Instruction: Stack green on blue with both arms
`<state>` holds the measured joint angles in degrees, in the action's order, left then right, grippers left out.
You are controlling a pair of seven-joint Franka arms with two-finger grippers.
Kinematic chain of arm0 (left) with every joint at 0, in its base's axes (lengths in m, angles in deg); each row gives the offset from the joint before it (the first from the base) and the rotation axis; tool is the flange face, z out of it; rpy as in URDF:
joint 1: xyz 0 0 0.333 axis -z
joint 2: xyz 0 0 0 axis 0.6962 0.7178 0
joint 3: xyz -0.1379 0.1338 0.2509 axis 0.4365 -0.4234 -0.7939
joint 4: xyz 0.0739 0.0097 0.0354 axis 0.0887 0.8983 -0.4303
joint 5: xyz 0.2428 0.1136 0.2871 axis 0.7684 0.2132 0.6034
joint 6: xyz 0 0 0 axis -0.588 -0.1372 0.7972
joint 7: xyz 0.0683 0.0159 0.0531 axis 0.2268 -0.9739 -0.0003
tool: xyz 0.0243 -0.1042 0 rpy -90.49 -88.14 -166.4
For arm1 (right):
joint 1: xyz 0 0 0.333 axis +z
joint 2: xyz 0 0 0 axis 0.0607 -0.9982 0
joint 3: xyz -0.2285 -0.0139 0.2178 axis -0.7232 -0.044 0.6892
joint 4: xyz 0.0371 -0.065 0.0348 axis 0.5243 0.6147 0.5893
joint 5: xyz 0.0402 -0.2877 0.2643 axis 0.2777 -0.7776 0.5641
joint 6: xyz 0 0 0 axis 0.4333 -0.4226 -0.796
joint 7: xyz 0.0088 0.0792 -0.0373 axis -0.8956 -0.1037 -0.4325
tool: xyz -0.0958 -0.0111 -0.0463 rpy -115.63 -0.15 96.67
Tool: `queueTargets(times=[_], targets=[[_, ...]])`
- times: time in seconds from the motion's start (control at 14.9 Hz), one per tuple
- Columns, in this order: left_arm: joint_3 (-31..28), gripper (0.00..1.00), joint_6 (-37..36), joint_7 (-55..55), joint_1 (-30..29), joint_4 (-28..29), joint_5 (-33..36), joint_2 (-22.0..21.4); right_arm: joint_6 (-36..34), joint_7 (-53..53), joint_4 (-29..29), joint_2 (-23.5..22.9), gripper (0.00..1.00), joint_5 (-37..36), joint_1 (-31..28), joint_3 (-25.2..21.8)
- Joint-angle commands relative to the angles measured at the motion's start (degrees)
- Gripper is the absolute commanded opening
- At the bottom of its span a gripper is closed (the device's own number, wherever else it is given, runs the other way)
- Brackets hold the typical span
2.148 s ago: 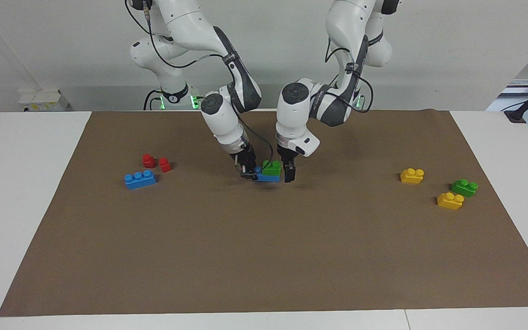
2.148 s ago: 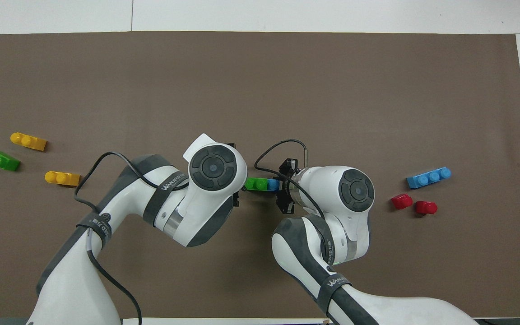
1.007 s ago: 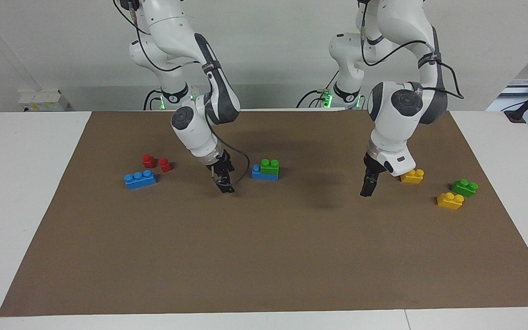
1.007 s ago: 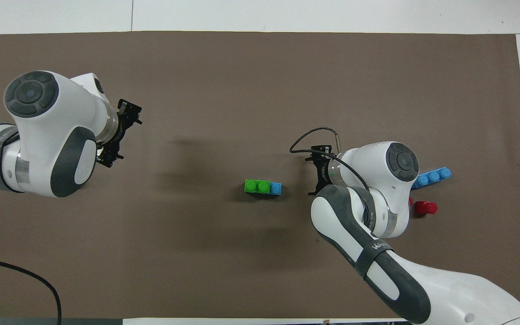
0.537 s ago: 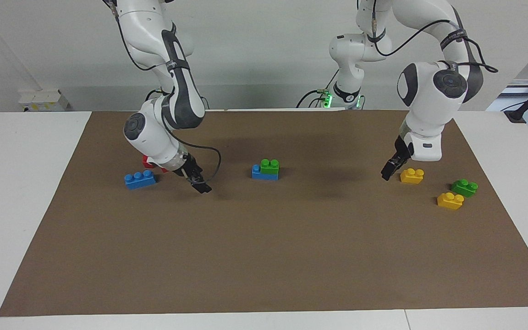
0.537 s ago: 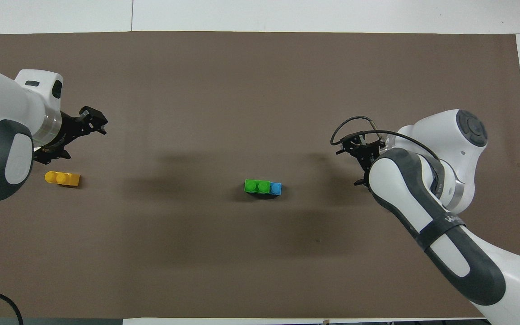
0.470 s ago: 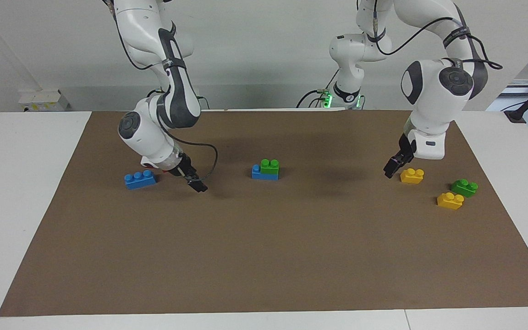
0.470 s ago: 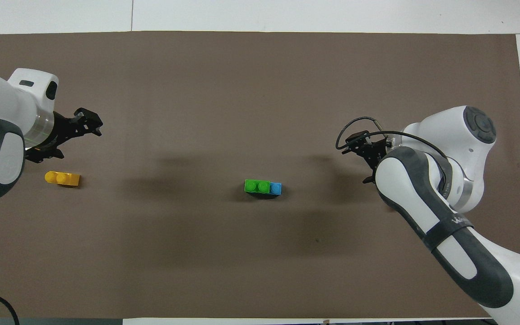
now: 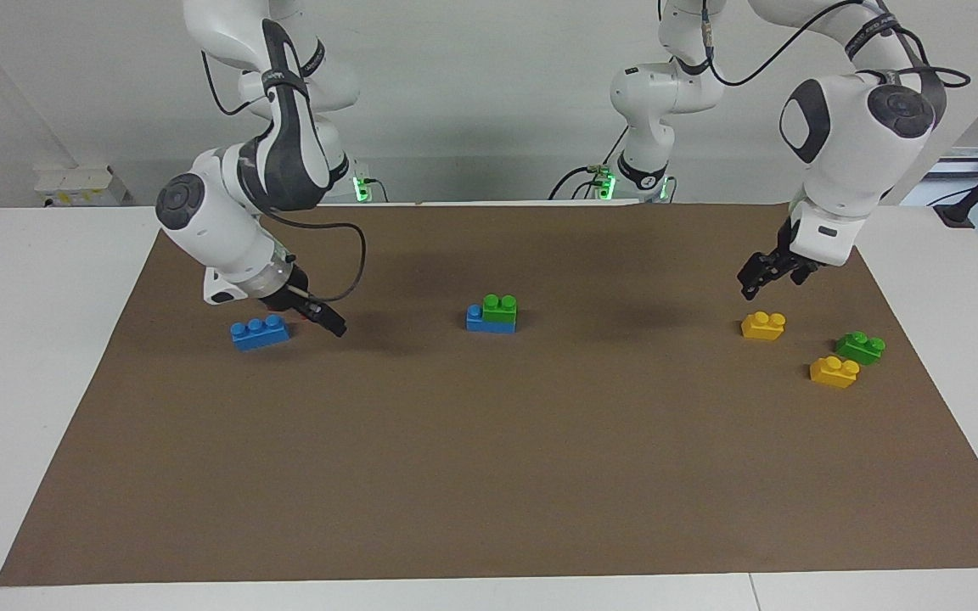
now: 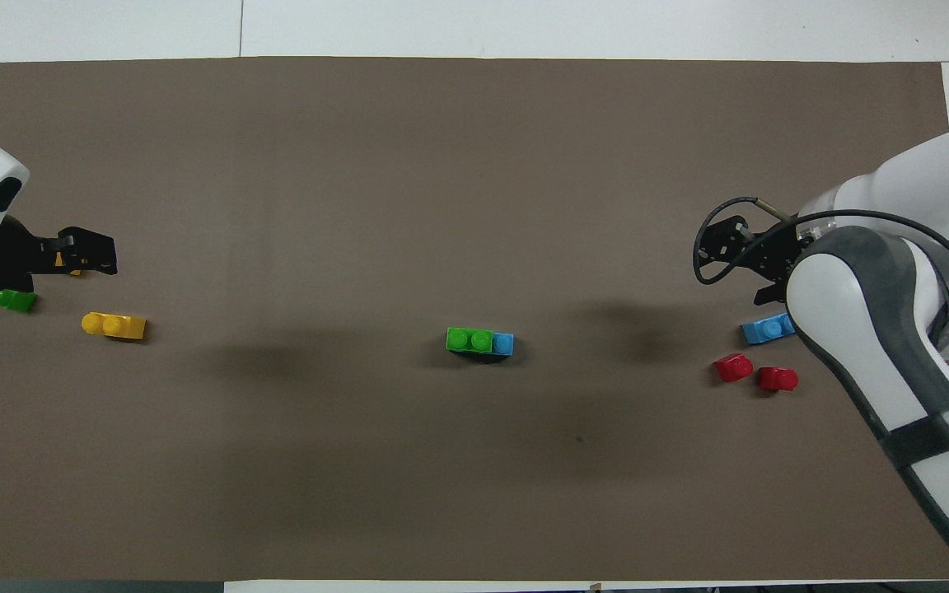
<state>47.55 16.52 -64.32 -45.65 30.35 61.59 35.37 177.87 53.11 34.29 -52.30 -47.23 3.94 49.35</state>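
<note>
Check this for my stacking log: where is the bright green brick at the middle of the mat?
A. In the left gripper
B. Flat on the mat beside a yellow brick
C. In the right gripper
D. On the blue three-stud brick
D: the green brick sits on the blue brick, one blue stud left uncovered, with neither gripper near them.

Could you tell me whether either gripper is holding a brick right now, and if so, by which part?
Nothing is held. The left gripper and right gripper carry no brick; green sits on blue, with no gripper touching them.
</note>
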Motion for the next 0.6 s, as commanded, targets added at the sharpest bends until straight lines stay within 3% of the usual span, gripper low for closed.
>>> queueTargets(times=[0.0,0.27,0.54], targets=[[0.9,1.00,-6.0,1.8,0.1,-1.7,0.1,-2.4,-2.1,-8.8,-1.0,2.6,1.00,-4.6,-1.6,0.6],[1.3,1.00,-12.5,3.1,0.3,-6.4,-1.7,-2.4,-7.7,-13.8,-4.5,5.1,1.00,-7.4,-1.8,0.5],[1.4,1.00,-15.4,3.2,0.3,-6.7,-1.7,-2.9,-12.3,-17.5,-5.5,8.4,1.00,-9.4,-2.2,0.5]])
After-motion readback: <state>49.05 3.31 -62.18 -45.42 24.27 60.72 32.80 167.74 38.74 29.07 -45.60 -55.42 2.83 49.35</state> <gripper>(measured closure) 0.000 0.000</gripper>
